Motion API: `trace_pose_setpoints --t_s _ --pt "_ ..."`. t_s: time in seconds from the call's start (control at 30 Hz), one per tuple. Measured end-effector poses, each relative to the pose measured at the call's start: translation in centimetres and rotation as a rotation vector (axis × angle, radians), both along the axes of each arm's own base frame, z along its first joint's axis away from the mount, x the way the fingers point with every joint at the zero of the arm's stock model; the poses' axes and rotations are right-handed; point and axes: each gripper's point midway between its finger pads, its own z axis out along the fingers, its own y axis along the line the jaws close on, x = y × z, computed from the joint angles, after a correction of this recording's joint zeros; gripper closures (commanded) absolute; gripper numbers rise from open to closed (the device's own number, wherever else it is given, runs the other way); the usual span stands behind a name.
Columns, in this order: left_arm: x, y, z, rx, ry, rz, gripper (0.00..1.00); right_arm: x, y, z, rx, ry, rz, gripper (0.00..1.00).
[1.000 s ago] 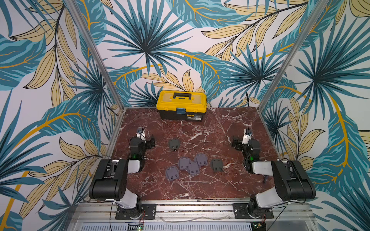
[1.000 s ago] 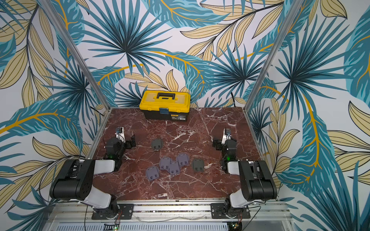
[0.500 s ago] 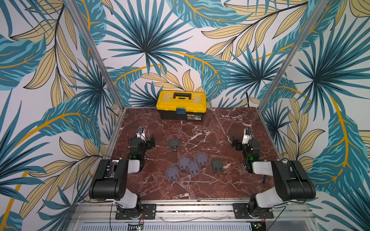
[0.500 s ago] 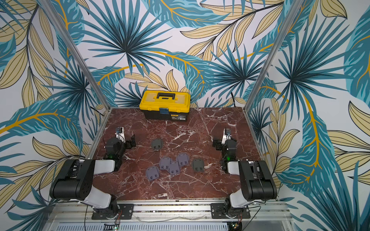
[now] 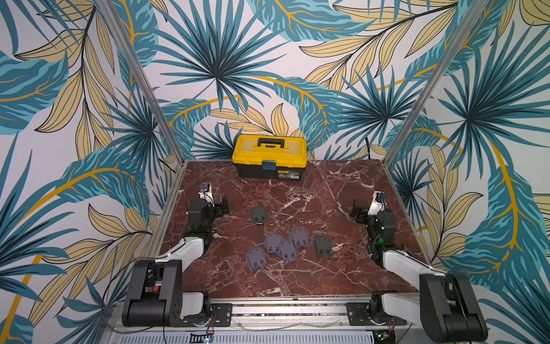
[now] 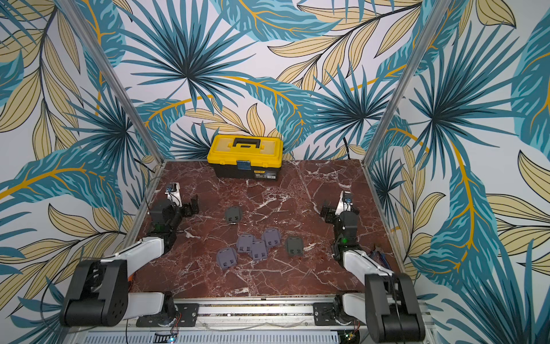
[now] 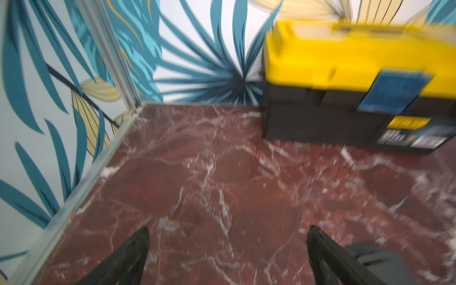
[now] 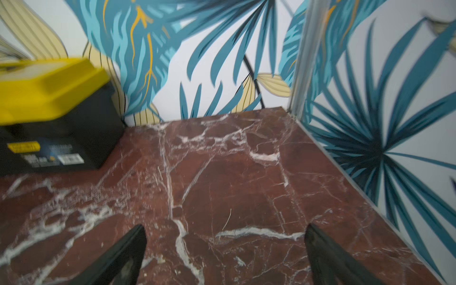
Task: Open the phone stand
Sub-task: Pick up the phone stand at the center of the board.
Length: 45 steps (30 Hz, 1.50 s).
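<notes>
**A:** How should the robot set about opening a phone stand from here?

**B:** Nothing is held so far. On the marble table [image 5: 342,184] the left gripper [image 5: 220,206] and the right gripper [image 5: 357,212] sit at opposite sides. Each has its claw spread wide and empty, and both wrist views show only bare stone between the fingers [image 8: 128,249]. The lone dark stand [image 5: 259,214] lies folded flat nearest the left gripper, apart from everything else, so it looks like the easiest pick. One claw would probably need to pin its base while the other lifts the flap slowly, or the whole piece may skid on the smooth stone.

**A:** And what stands in the way?

**B:** The yellow toolbox [image 5: 269,156] is shut against the back wall, well apart from the work. The four grey stands [image 5: 282,247] bunch together mid-table, touching or overlapping, so reaching in there could drag a neighbour along. A second dark stand [image 5: 323,245] lies just beside that bunch, on the right arm's side.
</notes>
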Motion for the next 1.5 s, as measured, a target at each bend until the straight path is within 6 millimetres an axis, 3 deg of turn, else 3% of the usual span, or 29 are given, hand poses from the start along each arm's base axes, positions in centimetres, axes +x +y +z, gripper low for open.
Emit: trace_pose_setpoints --t_s 0.1,0.2,0.27,0.5,0.7,1.0,1.2,1.5 --pt "-1.2 0.6 3.8 -0.1 -0.086 0.056 0.01 -1.8 -0.7 3.3 0.09 -0.017 -0.054 0.0" --pt "-2.4 1.8 3.7 -0.202 -0.085 0.146 0.01 -1.9 -0.1 6.0 0.162 0.026 -0.032 0.0" --pt "-3.1 2.3 2.7 -0.246 -0.05 0.188 0.01 -1.9 0.6 6.3 0.206 0.091 -0.005 0.0" --pt "-4.2 1.9 1.0 -0.323 0.06 0.203 0.01 -4.0 3.7 2.7 0.313 0.42 0.072 0.0" --pt "-4.5 0.7 0.3 -0.368 0.127 0.157 0.01 -6.9 7.2 1.1 0.281 0.646 0.129 0.0" --pt "-5.3 -3.2 -0.7 -0.359 0.229 0.066 0.01 -11.3 10.5 -2.6 0.217 0.887 0.168 0.01" --pt "-5.9 -4.2 -0.6 -0.353 0.245 0.048 0.01 -12.3 13.0 -5.1 0.187 0.988 0.212 0.22" --pt "-6.7 -4.4 -0.2 -0.354 0.248 0.044 0.01 -12.1 15.9 -9.0 0.163 1.117 0.247 0.19"
